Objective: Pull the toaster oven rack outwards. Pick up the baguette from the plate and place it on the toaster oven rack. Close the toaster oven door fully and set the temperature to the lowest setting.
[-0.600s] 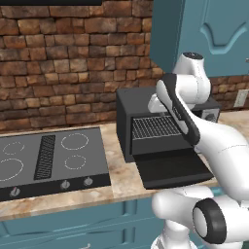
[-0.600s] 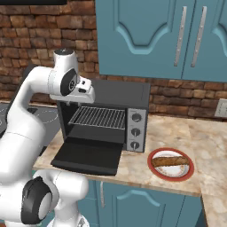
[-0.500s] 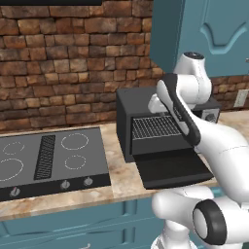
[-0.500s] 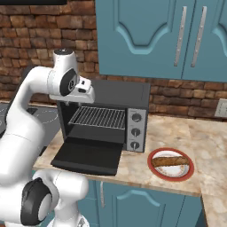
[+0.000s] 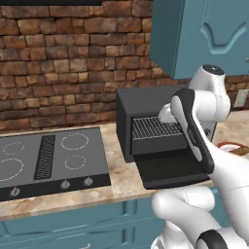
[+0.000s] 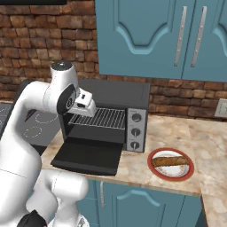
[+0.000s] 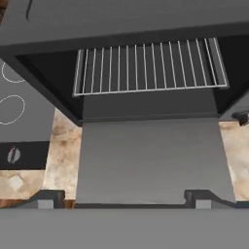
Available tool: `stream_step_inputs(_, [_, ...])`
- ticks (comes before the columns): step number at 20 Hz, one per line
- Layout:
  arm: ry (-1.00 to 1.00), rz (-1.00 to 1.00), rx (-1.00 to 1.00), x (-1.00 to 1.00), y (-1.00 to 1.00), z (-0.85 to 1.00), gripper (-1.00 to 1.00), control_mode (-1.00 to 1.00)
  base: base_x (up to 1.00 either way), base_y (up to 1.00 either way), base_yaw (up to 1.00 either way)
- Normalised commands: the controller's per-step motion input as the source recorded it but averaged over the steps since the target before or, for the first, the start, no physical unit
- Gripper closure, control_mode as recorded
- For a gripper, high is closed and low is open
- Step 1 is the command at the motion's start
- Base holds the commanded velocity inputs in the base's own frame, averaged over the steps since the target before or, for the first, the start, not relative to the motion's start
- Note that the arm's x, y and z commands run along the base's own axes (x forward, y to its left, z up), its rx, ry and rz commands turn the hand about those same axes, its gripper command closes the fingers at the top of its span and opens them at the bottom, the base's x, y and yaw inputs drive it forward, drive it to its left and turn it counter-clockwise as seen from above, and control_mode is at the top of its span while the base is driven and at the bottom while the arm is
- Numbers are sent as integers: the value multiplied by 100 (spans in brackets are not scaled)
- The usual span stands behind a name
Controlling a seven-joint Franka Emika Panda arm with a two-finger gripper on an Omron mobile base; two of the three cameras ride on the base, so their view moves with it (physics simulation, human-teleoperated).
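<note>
Claw [image 7: 124,197]: fingers spread wide apart, holding nothing; it hangs in front of the oven mouth, above the lowered door, looking down at the rack.
Toaster oven [image 6: 116,94]: one, dark grey, on the desk [image 6: 173,128] against the brick wall, beside the flat black cooktop [image 5: 48,155].
Door [image 6: 87,155]: one, folded down flat toward the robot, fully open.
Rack [image 7: 148,65]: one silver wire grid, seated inside the cavity; its front edge lies at or just behind the opening, and by these views it has not been drawn out over the door.
Plate [image 6: 170,164]: one, white with a red rim, on the desk to the right of the oven, apart from it.
Baguette [image 6: 170,161]: one, lying across the plate, untouched.
Knobs [image 6: 136,131]: three on the silver side panel, stacked vertically.
Done so far: only the door stands open, which lets the claw reach the rack.
Step in hand (judged): approach to the rack's front edge for the outward pull.
Left to do: pull the rack out, carry the baguette from plate to rack, shut the door fully, turn the temperature knob to its lowest setting.
Progress (judged): at the very start; none of the named steps is complete.
</note>
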Motion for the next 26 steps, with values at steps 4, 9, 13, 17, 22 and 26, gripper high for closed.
stream_step_inputs(4, [-8, -12, 14, -1, -17, -14, -100, -100, 0, 0, 0])
stream_step_inputs(9, [-8, -10, 18, 0, -17, -9, -100, -100, 0, 0, 0])
stream_step_inputs(13, [-1, 0, 15, 4, -20, -5, -100, -100, 0, 0, 0])
stream_step_inputs(17, [0, 0, 15, 4, -14, -4, -100, -100, 0, 0, 0])
stream_step_inputs(22, [-1, 0, 16, 1, -13, -14, -100, -100, 0, 0, 0])
stream_step_inputs(26, [-9, -6, 11, 0, -10, -28, -100, -100, 0, 0, 0])
